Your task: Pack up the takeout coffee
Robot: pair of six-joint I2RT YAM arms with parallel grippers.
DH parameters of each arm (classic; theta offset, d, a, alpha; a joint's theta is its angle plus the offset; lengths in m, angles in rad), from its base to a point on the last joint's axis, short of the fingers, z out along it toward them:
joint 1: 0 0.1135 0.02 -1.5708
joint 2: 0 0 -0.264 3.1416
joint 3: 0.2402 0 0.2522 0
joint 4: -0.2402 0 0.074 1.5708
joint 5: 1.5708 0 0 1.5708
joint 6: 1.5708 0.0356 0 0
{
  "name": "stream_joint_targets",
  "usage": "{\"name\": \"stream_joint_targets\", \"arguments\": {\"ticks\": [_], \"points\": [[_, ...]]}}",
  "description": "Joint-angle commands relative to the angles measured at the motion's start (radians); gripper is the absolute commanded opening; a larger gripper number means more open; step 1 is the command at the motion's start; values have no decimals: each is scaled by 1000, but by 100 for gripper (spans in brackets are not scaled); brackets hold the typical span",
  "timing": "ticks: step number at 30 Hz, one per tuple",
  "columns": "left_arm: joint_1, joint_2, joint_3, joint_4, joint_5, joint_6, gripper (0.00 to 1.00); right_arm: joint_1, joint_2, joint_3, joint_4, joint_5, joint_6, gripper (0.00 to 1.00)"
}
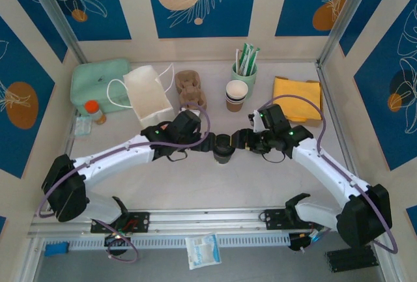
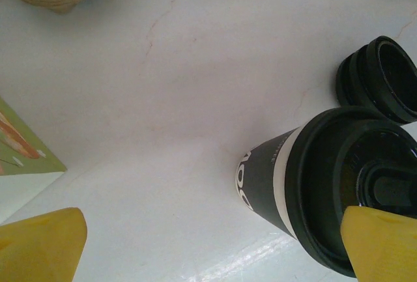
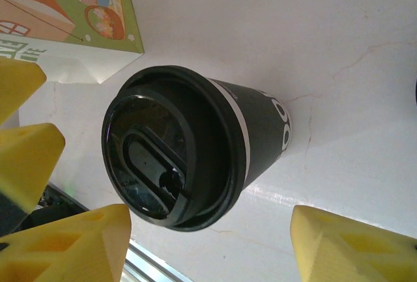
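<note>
The tabletop (image 1: 215, 191) is pale and marbled. At its far left corner lies a green pouch (image 1: 98, 83), and a white paper bag (image 1: 148, 96) with cord handles stands open just beside it. Folded yellow napkins (image 1: 296, 98) lie near the far right corner. Along the far edge between them are a brown pulp cup carrier (image 1: 189, 86), a nested stack of paper cups (image 1: 236, 94) and a green cup (image 1: 244, 70) holding sachets and sticks.

The takeout coffee (image 3: 215, 145) stands upright in the middle of the tabletop. It is a dark cup with white lettering, a white band under the rim and its black lid pressed on. The right tool (image 3: 208, 220) straddles it with its jaws moderately spread: one yellow finger sits at the lid's edge, and the other is clear of the cup wall. The left tool (image 2: 212, 243) is spread wide, with the cup at its right-hand finger and nothing gripped. Loose black lids (image 2: 378, 77) rest just beyond the cup. A small orange-capped bottle (image 1: 94, 111) stands by the left edge.
</note>
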Motion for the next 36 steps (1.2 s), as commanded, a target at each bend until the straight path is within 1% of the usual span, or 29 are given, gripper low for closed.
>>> {"name": "stream_joint_targets", "arguments": {"ticks": [1,18,36], "points": [[4,23,-17,28,14,-18,100,11,21,35,12,15,-22,66],[4,79,-47,55,-2,-13,99,13,92,9,59,28,-24,62],[4,78,-107,83,9,-32,99,-6,88,-118,101,52,23,60]]}}
